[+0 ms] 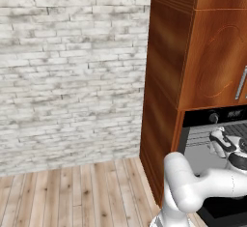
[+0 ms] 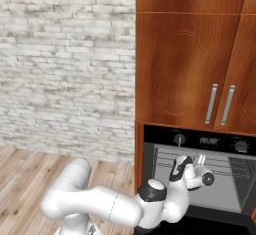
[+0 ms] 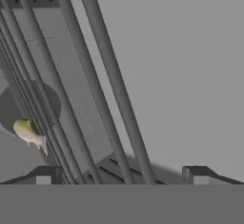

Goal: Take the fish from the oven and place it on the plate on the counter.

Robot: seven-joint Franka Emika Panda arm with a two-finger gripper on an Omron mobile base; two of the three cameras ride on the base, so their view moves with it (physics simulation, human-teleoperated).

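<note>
The oven (image 1: 200, 120) (image 2: 161, 140) stands open, its door dropped down. My gripper (image 1: 218, 133) (image 2: 200, 160) reaches into the grey cavity at rack height. In the hand view its two dark fingertips (image 3: 45, 175) stand far apart, so my gripper (image 3: 121, 176) is open with nothing between them. The fish (image 3: 29, 133), small and pale yellow-green, lies far off to the left, behind the wire rack bars (image 3: 102, 75) and well away from the fingers. The plate and the counter are out of view.
Tall reddish-brown cabinets (image 2: 185, 59) rise above the oven, and a wooden side panel (image 1: 161, 100) flanks it. A whitewashed brick wall (image 1: 72, 66) and plank floor (image 1: 72, 192) lie to the left. The lowered black oven door (image 2: 215, 224) juts out below the arm.
</note>
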